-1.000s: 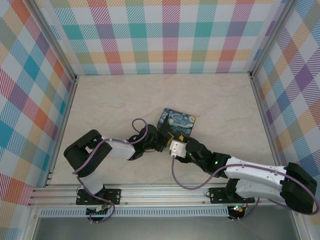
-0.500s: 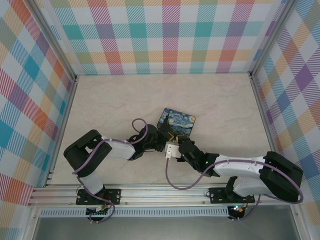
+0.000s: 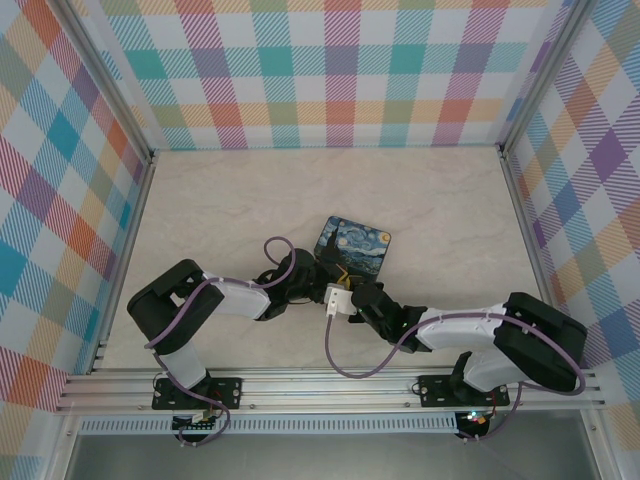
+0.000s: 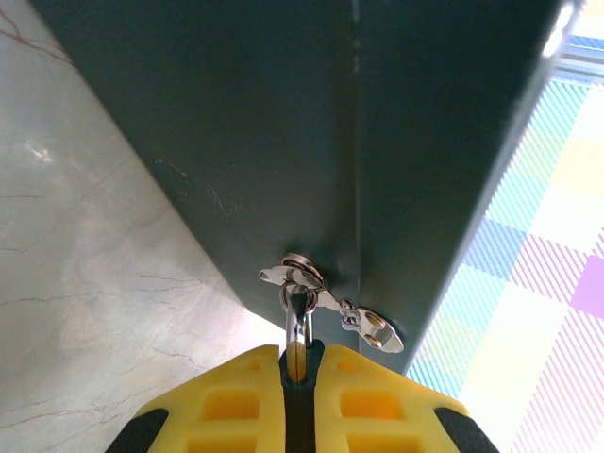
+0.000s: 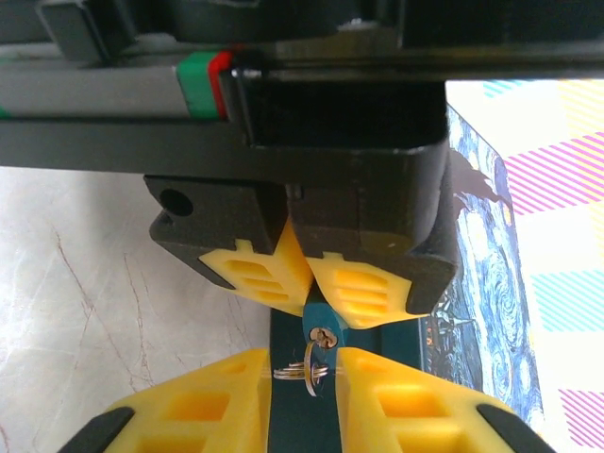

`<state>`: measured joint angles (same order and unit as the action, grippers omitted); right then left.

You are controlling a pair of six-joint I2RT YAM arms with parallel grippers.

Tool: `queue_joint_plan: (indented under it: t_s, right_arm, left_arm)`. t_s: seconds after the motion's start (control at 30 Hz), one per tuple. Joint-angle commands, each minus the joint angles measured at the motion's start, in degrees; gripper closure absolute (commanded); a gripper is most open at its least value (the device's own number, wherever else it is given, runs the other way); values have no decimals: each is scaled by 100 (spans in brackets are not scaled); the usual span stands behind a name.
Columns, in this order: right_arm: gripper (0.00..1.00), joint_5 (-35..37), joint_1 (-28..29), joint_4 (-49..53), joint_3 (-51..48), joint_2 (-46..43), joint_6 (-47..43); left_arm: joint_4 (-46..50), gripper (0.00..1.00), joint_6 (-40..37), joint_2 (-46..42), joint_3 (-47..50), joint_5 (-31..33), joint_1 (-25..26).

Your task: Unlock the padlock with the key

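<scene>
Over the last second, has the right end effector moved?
Yes. The right end effector slid left, toward the left end effector, against the unmoved painted box.

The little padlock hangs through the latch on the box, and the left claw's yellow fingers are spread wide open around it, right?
Not quite. The padlock does hang through the latch on the box, but the yellow fingers of the left gripper are pinched shut on its body, not spread open. The left wrist view shows it.
</scene>
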<state>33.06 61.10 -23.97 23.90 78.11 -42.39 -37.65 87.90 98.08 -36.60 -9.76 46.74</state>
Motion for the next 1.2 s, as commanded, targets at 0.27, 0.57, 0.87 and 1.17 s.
queue_joint_plan:
  t_s: [0.27, 0.57, 0.87, 1.17]
  right_arm:
    - [83, 266, -119, -99, 153, 298, 296]
    - [84, 168, -131, -204, 242, 329, 432]
    - [83, 0, -128, -335, 229, 249, 468]
    - [100, -86, -168, -456, 200, 160, 890]
  left_arm:
    - [-271, 100, 105, -255, 10, 10, -4]
    - [-267, 100, 108, -246, -2, -8, -5]
    - [-268, 100, 116, -216, -9, -25, -3]
    - [-259, 100, 122, -195, -32, -52, -7]
